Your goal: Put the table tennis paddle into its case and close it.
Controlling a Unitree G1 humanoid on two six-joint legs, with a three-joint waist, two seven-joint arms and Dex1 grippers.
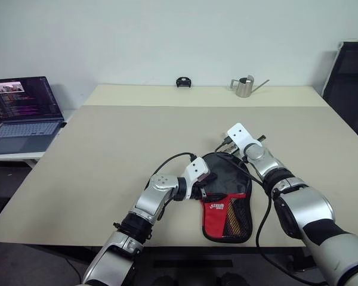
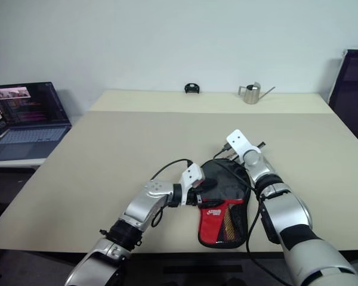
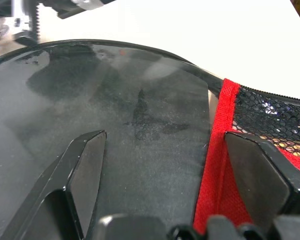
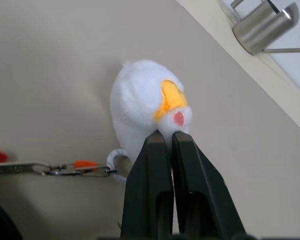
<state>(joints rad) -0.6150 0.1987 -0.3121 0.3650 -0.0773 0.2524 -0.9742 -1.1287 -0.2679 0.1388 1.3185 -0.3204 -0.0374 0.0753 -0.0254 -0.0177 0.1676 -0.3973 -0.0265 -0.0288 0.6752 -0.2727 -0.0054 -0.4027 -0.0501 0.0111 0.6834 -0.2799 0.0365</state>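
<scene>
The case (image 1: pixel 227 205) lies flat near the table's front edge, its black round end pointing away from me and its red panel and mesh pocket (image 3: pixel 270 115) toward me. My left gripper (image 3: pixel 165 136) is open at the case's left edge (image 1: pixel 207 182), one finger over the black fabric and the other over the red panel. At the case's far end, my right gripper (image 4: pixel 166 137) is shut on a white plush charm (image 4: pixel 140 100). The charm hangs from a small ring and chain (image 4: pixel 75 167). The table tennis paddle is hidden.
The beige table (image 1: pixel 107 155) stretches far and wide around the case. A metal watering can (image 1: pixel 246 86) and a small black object (image 1: pixel 183 82) stand at its far edge. An open laptop (image 1: pixel 24 113) sits on a side table at the left, and a dark chair (image 1: pixel 352 83) stands at the right.
</scene>
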